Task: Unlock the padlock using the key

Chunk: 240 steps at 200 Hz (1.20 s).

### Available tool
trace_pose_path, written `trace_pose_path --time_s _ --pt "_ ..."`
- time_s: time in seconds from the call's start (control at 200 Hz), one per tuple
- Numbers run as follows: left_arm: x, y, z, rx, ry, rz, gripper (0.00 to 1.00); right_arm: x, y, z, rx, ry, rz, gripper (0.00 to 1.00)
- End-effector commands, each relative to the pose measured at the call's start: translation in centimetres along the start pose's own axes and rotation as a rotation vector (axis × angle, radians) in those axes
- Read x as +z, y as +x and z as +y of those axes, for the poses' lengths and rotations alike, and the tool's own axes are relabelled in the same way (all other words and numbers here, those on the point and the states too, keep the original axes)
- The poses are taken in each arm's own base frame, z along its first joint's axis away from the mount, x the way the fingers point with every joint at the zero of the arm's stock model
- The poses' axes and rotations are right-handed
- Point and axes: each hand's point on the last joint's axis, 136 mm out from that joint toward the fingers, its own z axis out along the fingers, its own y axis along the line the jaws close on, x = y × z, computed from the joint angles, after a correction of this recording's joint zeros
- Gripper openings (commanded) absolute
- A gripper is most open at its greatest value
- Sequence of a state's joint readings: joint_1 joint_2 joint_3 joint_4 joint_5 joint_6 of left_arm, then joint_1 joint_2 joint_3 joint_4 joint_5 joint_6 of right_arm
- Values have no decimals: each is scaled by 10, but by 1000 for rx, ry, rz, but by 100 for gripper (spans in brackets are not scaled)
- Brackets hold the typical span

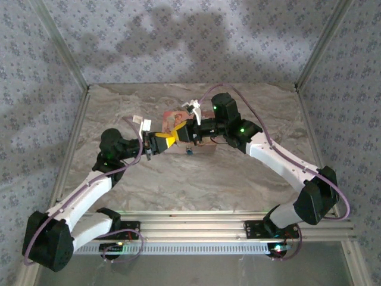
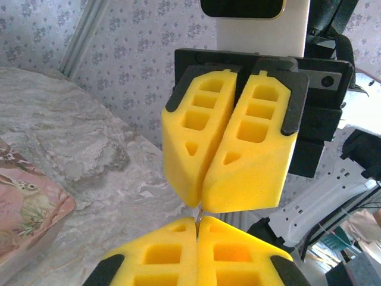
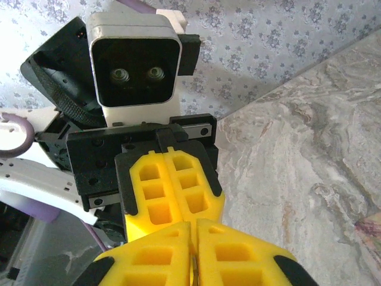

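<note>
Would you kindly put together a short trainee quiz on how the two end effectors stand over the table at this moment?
1. True or false: the left end effector and the right end effector are far apart, at opposite edges of the table.
2. The left end effector's fingers are: A wide open; B closed together; C wrapped around a bottle.
3. What colour are the fingers of both end effectors?
Key: 1 false, they meet tip to tip above the table; 2 B; 3 yellow.
</note>
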<state>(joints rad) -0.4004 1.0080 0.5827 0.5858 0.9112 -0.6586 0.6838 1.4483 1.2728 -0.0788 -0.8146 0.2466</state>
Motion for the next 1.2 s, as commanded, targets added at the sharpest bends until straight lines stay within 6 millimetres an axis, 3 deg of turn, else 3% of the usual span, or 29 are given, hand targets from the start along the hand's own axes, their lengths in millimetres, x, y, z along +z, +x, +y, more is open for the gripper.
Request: trace_pose_path --time_s 0.0,0.04,0.09,0.165,0.23,0.375,0.39,0.445,0.565,0.695,0.849,1.064,1.084,1.194 --pt "-5 4 7 28 -59 -6 0 -7 -17 7 27 23 -56 47" --pt "-6 7 11 27 -85 -2 0 -10 -20 1 60 63 -72 56" --pt "-9 12 17 26 -124 1 0 -16 -23 -10 108 139 -93 59" --pt "-16 20 29 22 -202 5 0 -29 -21 -31 188 283 -116 53" --pt "-25 29 41 14 -284 6 0 -38 -7 -49 238 406 -103 49" --pt "-44 57 64 -25 -423 25 0 -46 53 -88 322 709 3 49" --pt "-46 60 65 -30 -435 27 0 -46 70 -95 340 745 35 49" --pt "-54 71 73 -52 -482 34 0 -45 97 -106 384 832 61 51" --pt "-67 89 83 -85 -541 24 0 -32 150 -124 448 960 113 53" --pt "-74 103 88 -114 -563 22 0 -10 184 -142 476 1036 173 57" --pt "-77 116 91 -125 -572 47 0 4 195 -167 474 1149 182 57" --pt "-80 129 93 -119 -577 88 0 7 206 -190 475 1257 176 53" --pt "-80 130 94 -120 -576 91 0 12 194 -189 473 1250 150 52" --pt "-80 131 94 -114 -575 98 0 16 196 -195 473 1274 154 52"
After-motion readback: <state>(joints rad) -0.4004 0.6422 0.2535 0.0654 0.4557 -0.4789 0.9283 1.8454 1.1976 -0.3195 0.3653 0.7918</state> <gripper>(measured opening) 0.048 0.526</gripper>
